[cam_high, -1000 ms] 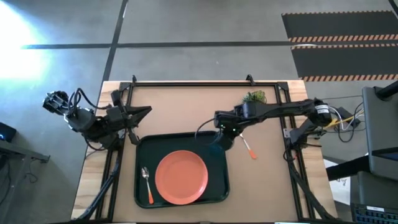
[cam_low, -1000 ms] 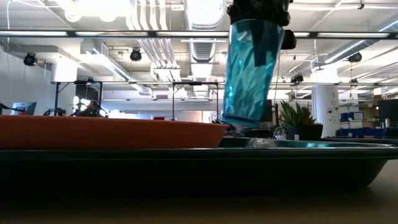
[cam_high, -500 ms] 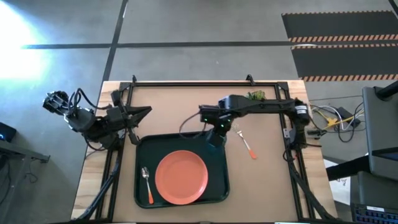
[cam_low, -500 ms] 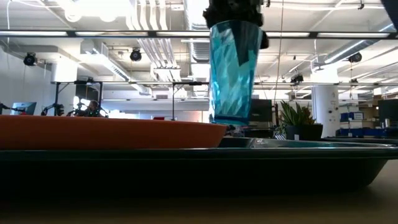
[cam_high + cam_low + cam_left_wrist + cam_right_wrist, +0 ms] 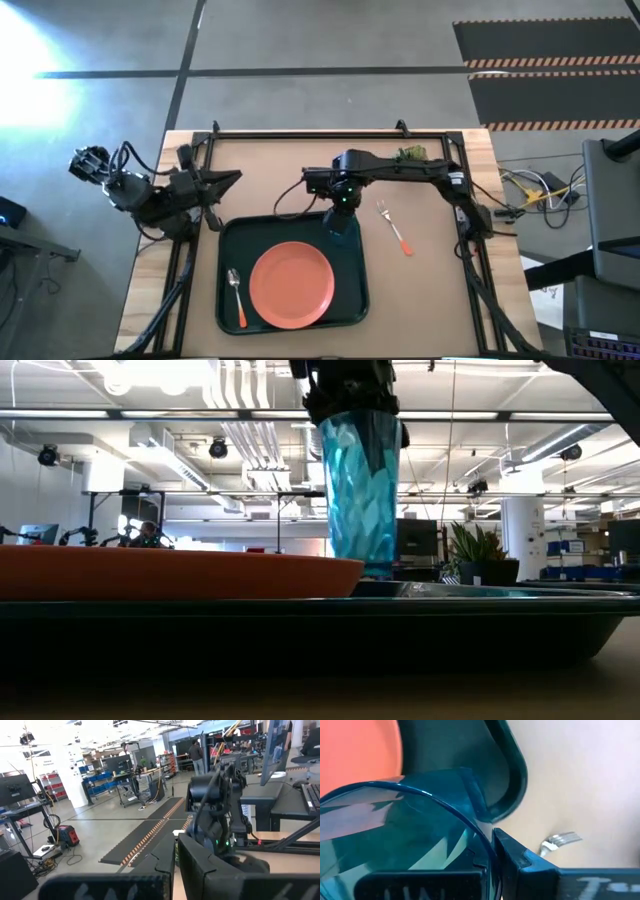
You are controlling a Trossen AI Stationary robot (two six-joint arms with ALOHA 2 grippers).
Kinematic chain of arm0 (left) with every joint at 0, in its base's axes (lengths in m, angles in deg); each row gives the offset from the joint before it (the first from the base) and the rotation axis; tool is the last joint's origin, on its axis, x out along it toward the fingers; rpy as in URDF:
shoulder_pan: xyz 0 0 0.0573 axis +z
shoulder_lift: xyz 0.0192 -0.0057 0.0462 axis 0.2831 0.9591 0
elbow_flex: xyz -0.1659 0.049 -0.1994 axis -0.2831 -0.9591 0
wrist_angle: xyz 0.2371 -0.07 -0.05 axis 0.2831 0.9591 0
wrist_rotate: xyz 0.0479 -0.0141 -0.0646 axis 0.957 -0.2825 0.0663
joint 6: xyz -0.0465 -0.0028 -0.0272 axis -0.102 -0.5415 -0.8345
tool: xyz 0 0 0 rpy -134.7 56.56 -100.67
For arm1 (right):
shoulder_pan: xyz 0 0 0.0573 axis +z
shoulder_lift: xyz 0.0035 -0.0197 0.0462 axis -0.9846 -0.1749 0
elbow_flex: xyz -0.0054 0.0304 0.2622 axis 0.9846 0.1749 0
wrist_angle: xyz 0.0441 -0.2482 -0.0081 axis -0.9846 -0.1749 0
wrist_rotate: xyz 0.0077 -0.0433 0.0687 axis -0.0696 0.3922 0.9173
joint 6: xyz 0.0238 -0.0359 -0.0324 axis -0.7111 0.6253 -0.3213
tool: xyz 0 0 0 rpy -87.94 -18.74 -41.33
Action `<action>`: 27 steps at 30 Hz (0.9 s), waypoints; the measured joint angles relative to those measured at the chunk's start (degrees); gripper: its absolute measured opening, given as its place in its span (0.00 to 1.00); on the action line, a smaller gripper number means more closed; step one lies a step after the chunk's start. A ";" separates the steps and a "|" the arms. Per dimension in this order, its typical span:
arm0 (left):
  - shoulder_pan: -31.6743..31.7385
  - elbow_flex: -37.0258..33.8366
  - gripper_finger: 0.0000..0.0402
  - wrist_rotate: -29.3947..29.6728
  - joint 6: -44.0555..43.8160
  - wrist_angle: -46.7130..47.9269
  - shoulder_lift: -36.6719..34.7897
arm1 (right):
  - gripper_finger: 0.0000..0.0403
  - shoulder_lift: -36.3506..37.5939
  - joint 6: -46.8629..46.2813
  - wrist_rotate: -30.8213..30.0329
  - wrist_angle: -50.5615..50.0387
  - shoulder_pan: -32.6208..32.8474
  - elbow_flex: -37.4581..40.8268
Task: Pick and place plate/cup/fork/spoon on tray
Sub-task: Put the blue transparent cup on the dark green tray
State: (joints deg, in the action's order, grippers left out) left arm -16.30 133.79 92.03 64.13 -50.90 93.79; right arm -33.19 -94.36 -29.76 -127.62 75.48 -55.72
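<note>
Brown table (image 5: 300, 170) under the overhead camera: your left tool (image 5: 232, 178) waits at its left edge, fingers together, gripping nothing. Next comes the tray (image 5: 228, 240), with the spoon (image 5: 235, 297) lying along its left side and the plate (image 5: 292, 284) in the middle. Your right tool (image 5: 340, 207) is clamped on the cup (image 5: 362, 490), upright over the tray's far right corner. Furthest right, the fork (image 5: 393, 227) lies on the table beside the tray.

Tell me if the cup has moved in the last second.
Yes. The cup shifted left toward the plate, and it now hangs lower over the tray.
</note>
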 joint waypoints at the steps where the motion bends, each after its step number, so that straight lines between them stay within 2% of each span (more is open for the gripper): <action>1: 0.01 0.00 0.01 0.00 0.00 0.00 -0.30 | 0.02 -0.22 0.39 0.00 -0.29 0.00 0.21; 27: -0.01 -0.81 0.01 0.00 0.28 0.04 -1.66 | 0.02 -1.73 0.41 -0.55 2.16 0.00 1.16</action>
State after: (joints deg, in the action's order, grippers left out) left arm -16.30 132.98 92.03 64.41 -50.86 92.13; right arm -34.91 -93.95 -30.30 -125.46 75.48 -54.56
